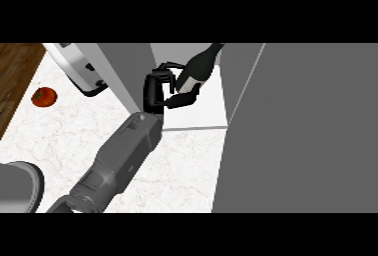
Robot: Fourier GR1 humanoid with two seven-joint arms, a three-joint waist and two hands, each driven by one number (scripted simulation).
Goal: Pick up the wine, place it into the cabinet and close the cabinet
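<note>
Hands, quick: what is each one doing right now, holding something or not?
Right hand: does not show in the head view.
Left hand: fingers curled round the dark glass wine bottle, holding it inside the open grey cabinet.

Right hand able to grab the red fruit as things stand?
Probably not: the right hand is out of view, and the left is curled round the wine in the cabinet. The red fruit itself lies unobstructed on the counter.
</note>
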